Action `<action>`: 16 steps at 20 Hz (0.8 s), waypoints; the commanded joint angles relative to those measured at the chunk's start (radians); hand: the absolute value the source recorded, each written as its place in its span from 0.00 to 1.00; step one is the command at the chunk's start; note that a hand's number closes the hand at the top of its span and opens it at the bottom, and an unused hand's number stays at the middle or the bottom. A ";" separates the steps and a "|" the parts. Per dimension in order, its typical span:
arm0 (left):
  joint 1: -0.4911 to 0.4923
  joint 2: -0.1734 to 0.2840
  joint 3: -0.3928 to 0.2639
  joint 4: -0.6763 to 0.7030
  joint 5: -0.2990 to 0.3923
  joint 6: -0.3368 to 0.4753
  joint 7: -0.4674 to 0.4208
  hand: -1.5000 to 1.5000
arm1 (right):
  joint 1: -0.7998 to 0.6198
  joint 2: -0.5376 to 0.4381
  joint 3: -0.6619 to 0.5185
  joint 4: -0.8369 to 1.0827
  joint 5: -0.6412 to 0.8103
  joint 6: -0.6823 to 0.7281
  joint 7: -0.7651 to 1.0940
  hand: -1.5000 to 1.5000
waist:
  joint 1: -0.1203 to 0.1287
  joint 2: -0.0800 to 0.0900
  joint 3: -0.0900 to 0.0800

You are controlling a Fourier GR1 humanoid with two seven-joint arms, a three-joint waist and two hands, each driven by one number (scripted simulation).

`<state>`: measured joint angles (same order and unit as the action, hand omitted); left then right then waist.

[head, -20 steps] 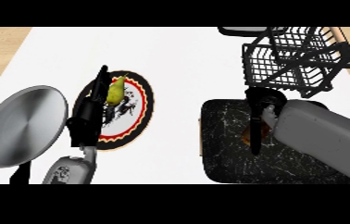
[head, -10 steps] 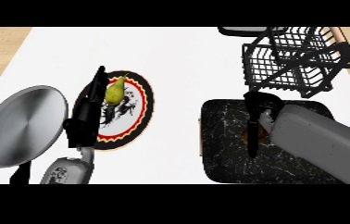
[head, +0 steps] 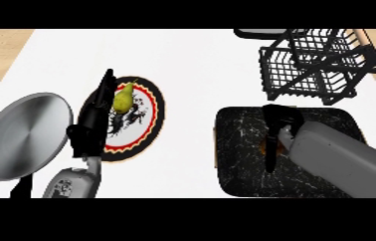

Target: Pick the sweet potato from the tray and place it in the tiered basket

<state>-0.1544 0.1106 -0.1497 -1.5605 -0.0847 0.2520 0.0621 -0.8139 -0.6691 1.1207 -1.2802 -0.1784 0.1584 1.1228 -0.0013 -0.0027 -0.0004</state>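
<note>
A black marbled tray [head: 242, 175] lies at the lower right of the counter. My right hand [head: 280, 121] is down on the tray's middle with its fingers curled over the sweet potato [head: 265, 146]. Only a small orange sliver of the potato shows by the thumb. The black wire tiered basket [head: 308, 68] stands just beyond the tray at the upper right, apart from the hand. My left hand [head: 94, 118] rests open at the left with its fingers up, over the edge of a plate.
A round patterned plate [head: 149, 116] with a green pear [head: 123, 98] on it sits left of centre. A large silver pan [head: 33, 135] lies at the far left edge. White counter runs between the plate and the tray.
My right forearm has swung a little lower and to the left over the tray, and the hand has settled down on the sweet potato. The left hand has stayed still.
</note>
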 commanded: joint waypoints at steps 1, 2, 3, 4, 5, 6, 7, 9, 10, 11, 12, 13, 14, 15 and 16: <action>0.006 -0.026 -0.005 0.060 -0.017 0.011 -0.058 0.50 | 0.037 0.028 -0.026 -0.015 0.079 -0.037 0.138 1.00 | -0.004 0.001 0.000; -0.025 0.005 0.014 -0.007 0.005 -0.018 0.033 0.50 | 0.052 0.041 -0.001 -0.007 0.140 -0.054 0.111 1.00 | 0.000 0.000 0.000; 0.014 -0.024 -0.020 -0.006 -0.020 0.006 0.008 0.50 | 0.068 -0.027 -0.013 -0.076 0.146 -0.024 0.110 1.00 | -0.005 -0.002 0.000; -0.014 -0.001 0.020 0.019 -0.005 -0.010 -0.007 0.50 | 0.081 -0.010 -0.010 -0.054 0.195 -0.031 0.069 1.00 | -0.003 0.000 0.000; 0.004 -0.003 0.033 0.053 0.010 -0.018 -0.089 0.50 | 0.053 0.025 0.017 -0.061 0.231 -0.025 0.096 1.00 | -0.001 0.001 -0.001; -0.002 -0.053 -0.026 0.062 -0.043 0.027 -0.051 0.50 | 0.038 0.036 0.020 0.039 0.252 0.014 0.021 1.00 | 0.006 0.004 0.000; -0.004 -0.007 0.004 0.014 -0.008 -0.019 -0.001 0.50 | 0.043 0.021 0.027 0.052 0.280 0.029 -0.030 1.00 | 0.010 0.003 0.000; -0.036 -0.019 0.012 0.024 -0.004 -0.018 -0.007 0.50 | 0.082 0.036 0.037 0.040 0.340 -0.008 -0.016 1.00 | 0.002 0.002 0.000; -0.014 -0.011 0.023 0.042 -0.011 -0.014 -0.017 0.50 | 0.066 0.109 0.011 0.036 0.357 -0.006 0.023 1.00 | 0.005 0.002 0.000; 0.011 0.010 0.037 0.031 0.021 -0.056 -0.052 0.50 | 0.096 0.094 -0.002 0.016 0.384 -0.023 -0.007 1.00 | 0.004 0.002 0.000; 0.014 -0.012 0.002 -0.026 -0.003 -0.033 0.004 0.50 | 0.068 0.157 -0.014 0.098 0.417 -0.061 -0.041 1.00 | 0.013 0.003 0.001; -0.015 -0.035 0.011 0.048 -0.020 -0.006 -0.029 0.50 | 0.088 0.114 -0.025 0.039 0.433 -0.051 -0.070 1.00 | 0.003 0.003 0.000; -0.032 -0.028 0.017 0.062 -0.022 -0.009 -0.027 0.50 | 0.093 0.145 -0.013 0.017 0.457 -0.081 -0.053 1.00 | 0.001 0.003 0.000; 0.012 -0.004 0.019 0.001 -0.001 -0.035 -0.006 0.50 | 0.095 0.187 -0.016 0.020 0.470 -0.118 -0.047 1.00 | 0.010 0.001 0.001; -0.001 -0.035 0.004 0.031 -0.018 -0.016 -0.034 0.50 | 0.078 0.170 -0.044 0.068 0.489 -0.081 -0.099 1.00 | 0.008 0.003 0.001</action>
<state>-0.1583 0.0905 -0.1385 -1.5339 -0.0955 0.2329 0.0397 -0.7552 -0.5808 1.0872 -1.2500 0.2410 0.1169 1.0434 -0.0008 -0.0158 -0.0172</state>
